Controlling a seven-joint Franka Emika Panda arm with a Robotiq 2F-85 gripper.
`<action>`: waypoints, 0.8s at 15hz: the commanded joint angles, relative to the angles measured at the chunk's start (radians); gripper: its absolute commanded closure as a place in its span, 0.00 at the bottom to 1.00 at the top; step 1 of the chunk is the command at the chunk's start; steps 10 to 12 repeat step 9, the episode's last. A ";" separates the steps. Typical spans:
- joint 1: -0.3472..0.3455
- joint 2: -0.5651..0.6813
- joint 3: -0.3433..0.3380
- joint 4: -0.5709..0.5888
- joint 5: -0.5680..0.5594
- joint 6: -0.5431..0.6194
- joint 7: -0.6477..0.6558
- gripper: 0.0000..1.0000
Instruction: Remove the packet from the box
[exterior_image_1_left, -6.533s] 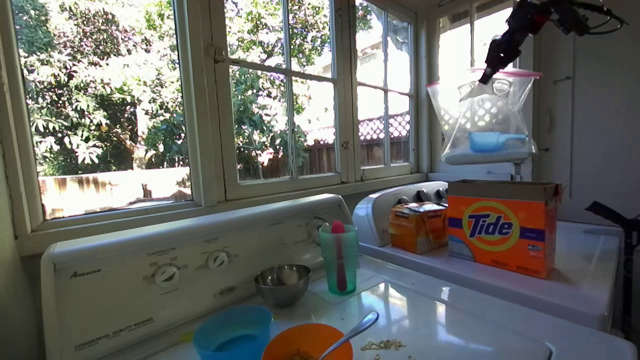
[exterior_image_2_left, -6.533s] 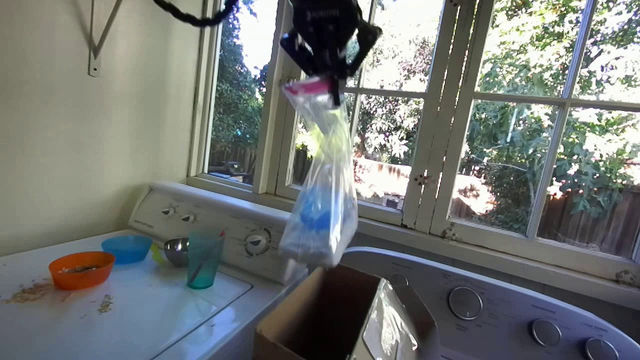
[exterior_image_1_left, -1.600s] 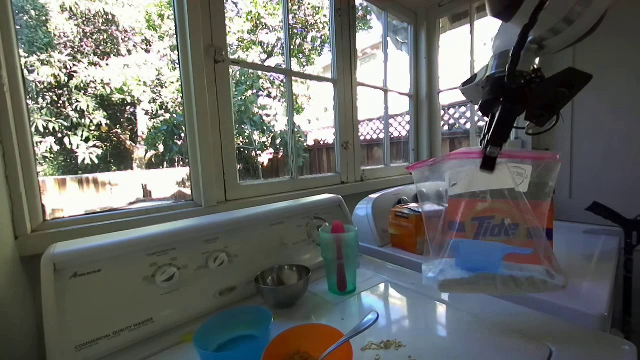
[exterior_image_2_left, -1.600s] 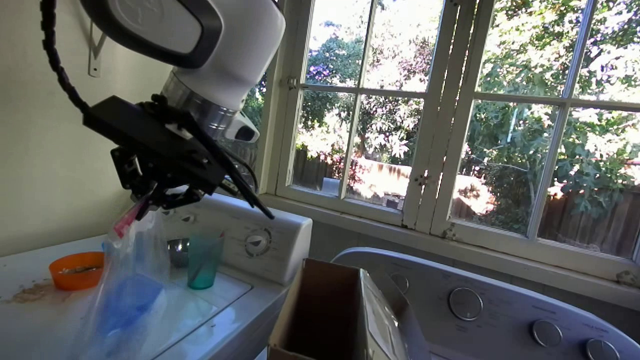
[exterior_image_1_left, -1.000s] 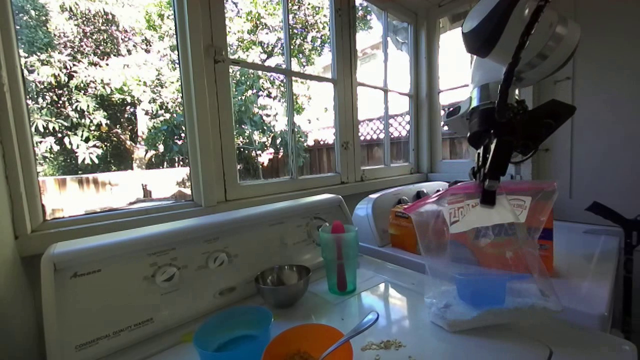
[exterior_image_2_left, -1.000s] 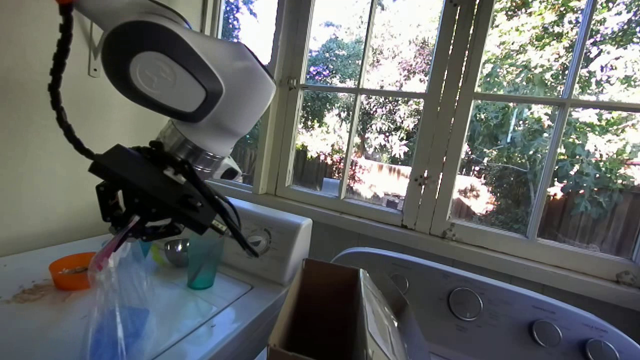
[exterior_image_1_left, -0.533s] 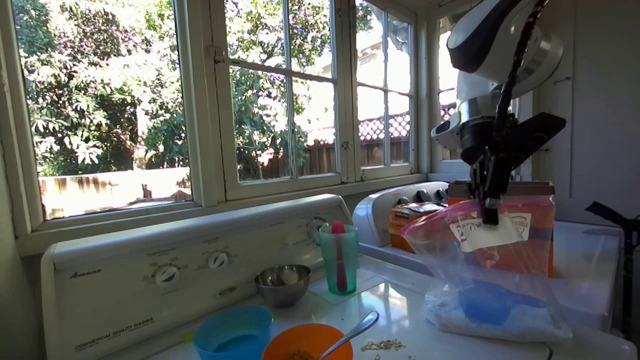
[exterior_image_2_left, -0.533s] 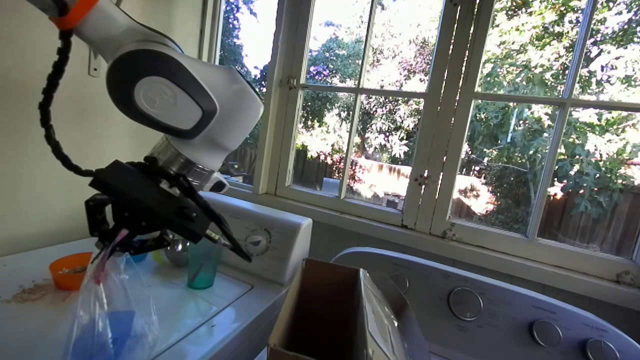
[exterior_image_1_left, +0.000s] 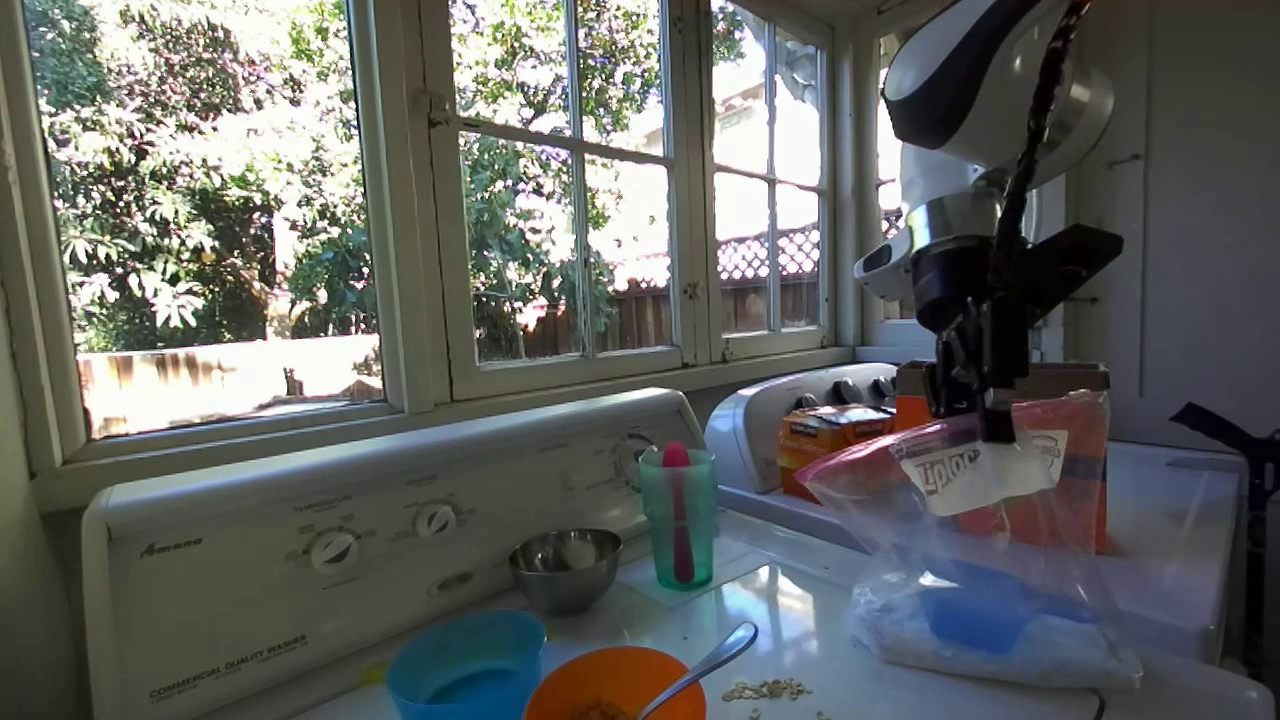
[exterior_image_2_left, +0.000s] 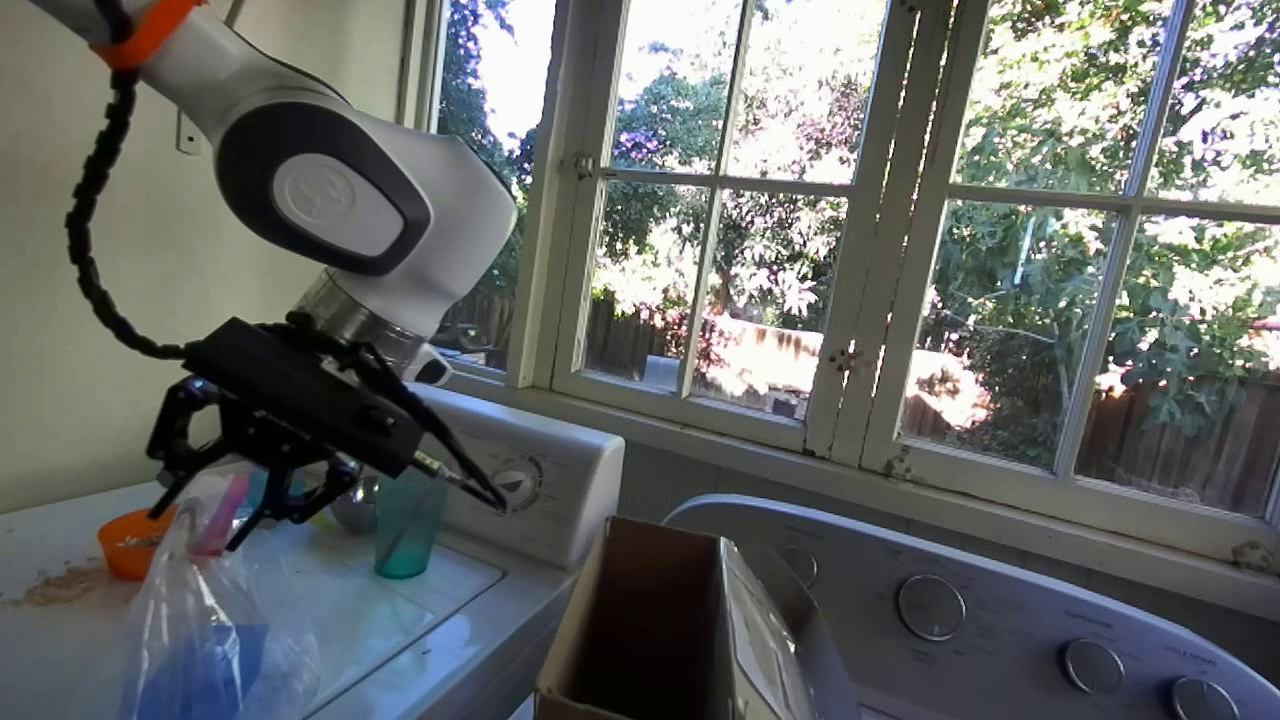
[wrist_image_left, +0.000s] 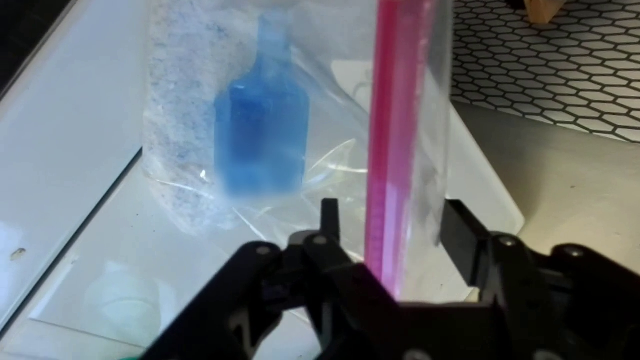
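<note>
The packet (exterior_image_1_left: 1000, 625) was already out of the box (exterior_image_2_left: 655, 575), and its filled bottom rested on the white bench (exterior_image_1_left: 820, 640). The pincer (wrist_image_left: 390, 217) had its two fingers (wrist_image_left: 462, 245) spread apart, with the pink seal strip (wrist_image_left: 395, 125) standing between them. The step in hand seemed to be the release; the next move probably called for a slow retreat upward, so that no finger dragged the strip along.

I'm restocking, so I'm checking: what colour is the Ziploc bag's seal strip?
The seal strip is pink, clearest in the wrist view.
</note>
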 joint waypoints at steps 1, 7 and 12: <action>0.002 -0.060 0.009 -0.007 -0.005 0.029 0.012 0.12; 0.001 -0.154 -0.015 -0.010 -0.021 0.173 0.081 0.00; 0.002 -0.130 -0.016 0.020 -0.001 0.140 0.054 0.00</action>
